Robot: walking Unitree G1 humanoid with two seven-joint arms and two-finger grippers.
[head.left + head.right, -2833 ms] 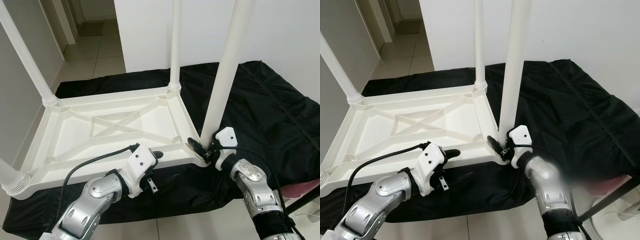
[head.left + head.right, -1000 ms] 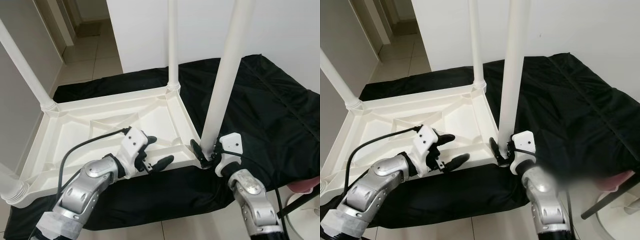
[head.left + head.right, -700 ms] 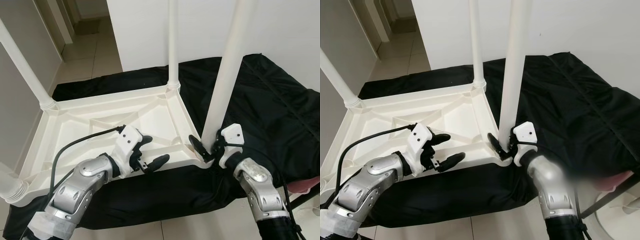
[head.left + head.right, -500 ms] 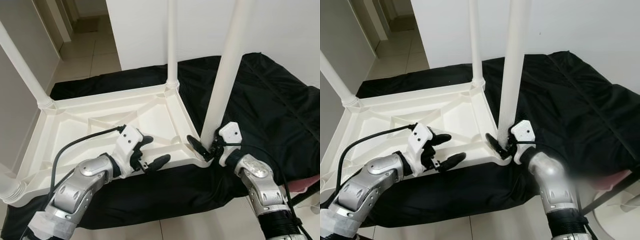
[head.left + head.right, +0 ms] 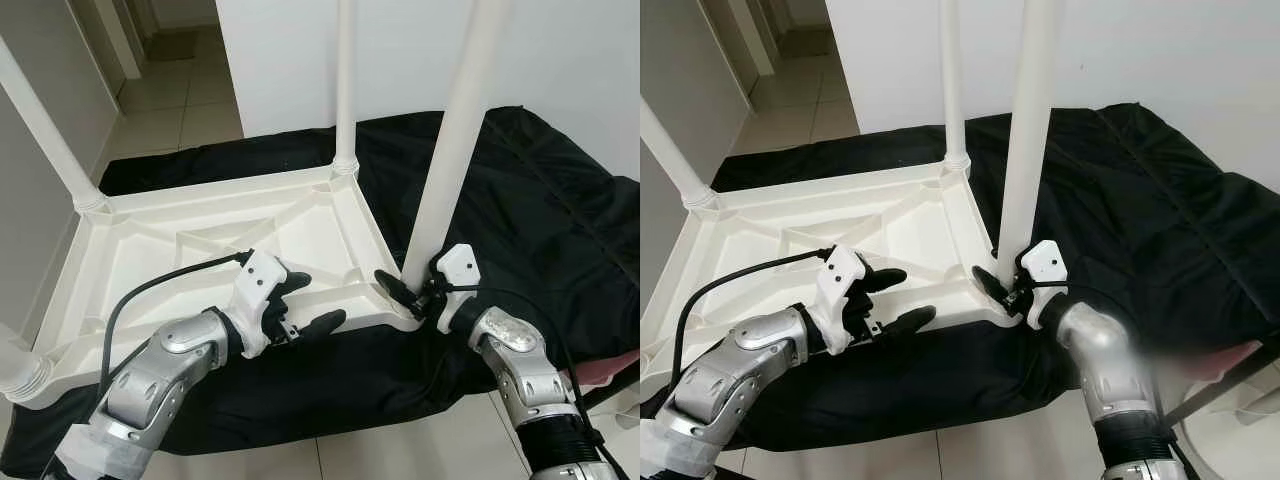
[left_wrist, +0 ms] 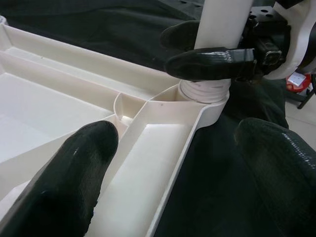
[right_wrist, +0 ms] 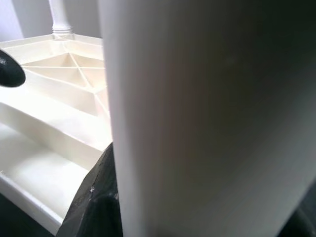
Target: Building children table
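The children's table (image 5: pixel 200 240) lies upside down so legs go in. The right gripper (image 5: pixel 415 293) pinches the near leg (image 5: pixel 450 150) steady; the left gripper (image 5: pixel 305 300), jaws spread, straddles the rim.

Glossy white plastic table (image 5: pixel 200 240) on matt black cloth (image 5: pixel 530 220).

The table legs (image 5: pixel 455 130) are cut off by the top edge; the far finger of the right gripper (image 5: pixel 408 292) is seemingly hidden behind one.
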